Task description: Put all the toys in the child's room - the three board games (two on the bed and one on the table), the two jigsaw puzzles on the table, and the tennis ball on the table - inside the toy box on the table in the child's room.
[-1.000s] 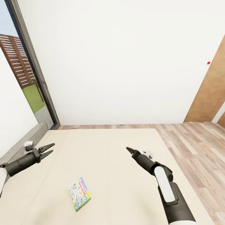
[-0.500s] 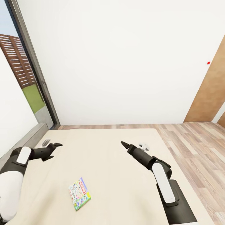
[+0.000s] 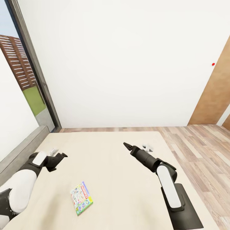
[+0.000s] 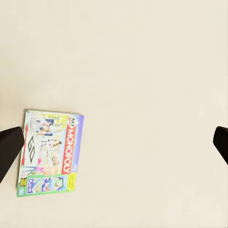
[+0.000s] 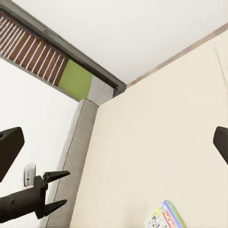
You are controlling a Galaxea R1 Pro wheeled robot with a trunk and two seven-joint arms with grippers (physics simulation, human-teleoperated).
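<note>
Head view, left to right: window frame (image 3: 35,67) with a slatted wooden fence and grass outside, then grey headboard (image 3: 19,151) along the bed's left edge. The bed (image 3: 108,179) has a plain cream cover and fills the lower frame.

Left gripper (image 3: 61,156) hangs over the bed's left side near the headboard, above the cover and touching nothing. From the head view its tips are too foreshortened to read. The left wrist view settles it: dark fingertips (image 4: 9,149) sit at opposite edges of the frame, so the claw is spread wide with nothing in it.

One board game (image 3: 81,197) lies flat on the cover toward the bed's near edge, left of centre, apart from both arms. Left wrist view looks straight down on it (image 4: 49,152) and shows what the head view can't resolve: MONOPOLY lettering on a red band, green edge. It sits just beside one fingertip in that frame, with no visible contact.

Right gripper (image 3: 127,146) is over the middle of the bed, pointing toward the far-left corner, held above the cover. Head view: tips look close together, can't tell. Right wrist view: fingertips (image 5: 10,149) far apart at frame edges, so spread and holding nothing. That view also catches the left gripper (image 5: 57,190) from the front, jaws parted, plus a corner of the game (image 5: 164,218).

Far right: wood floor (image 3: 198,150), brown door (image 3: 214,95), red wall dot (image 3: 213,64).
</note>
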